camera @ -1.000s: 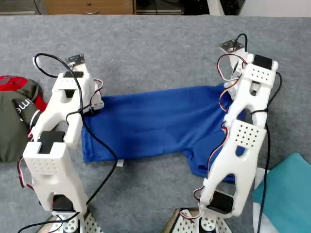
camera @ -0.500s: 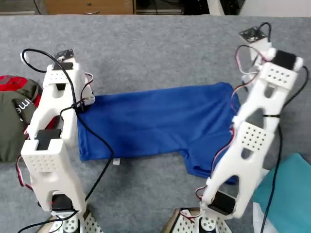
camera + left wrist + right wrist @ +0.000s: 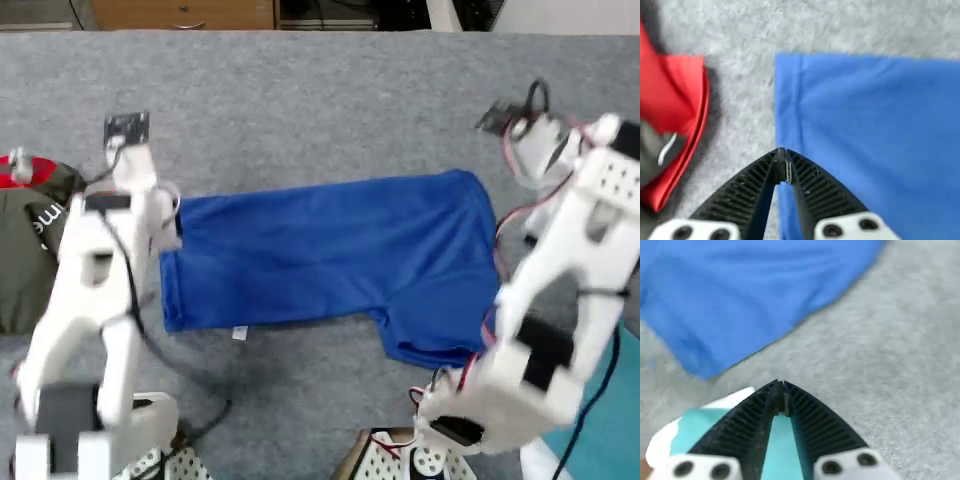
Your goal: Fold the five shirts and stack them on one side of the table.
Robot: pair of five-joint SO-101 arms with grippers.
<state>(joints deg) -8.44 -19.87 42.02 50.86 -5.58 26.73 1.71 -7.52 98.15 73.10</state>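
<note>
**A:** The blue shirt (image 3: 330, 255) lies flat across the middle of the high view, on the grey table (image 3: 300, 90). It makes a long band, with one sleeve poking out toward the lower right.

**B:** And the left gripper (image 3: 784, 162)?

**A:** Its fingers are pinched tight together, tip to tip, with no cloth between them that I can make out. The tips hang right over the hemmed end of the blue shirt, left of centre in the high view.

**B:** There's a red shirt (image 3: 677, 100) near that end, with a strip of bare table between red and blue. At the left edge of the high view a dark olive shirt (image 3: 25, 270) lies against it.

**A:** Over to the right gripper (image 3: 781, 395). Its fingers are closed up as well and hold nothing. It sits above the table, just off the blue shirt's right end.

**B:** A teal shirt (image 3: 702, 425) lies beyond those tips, down in the lower right corner of the high view. It's apart from the blue sleeve.
</note>
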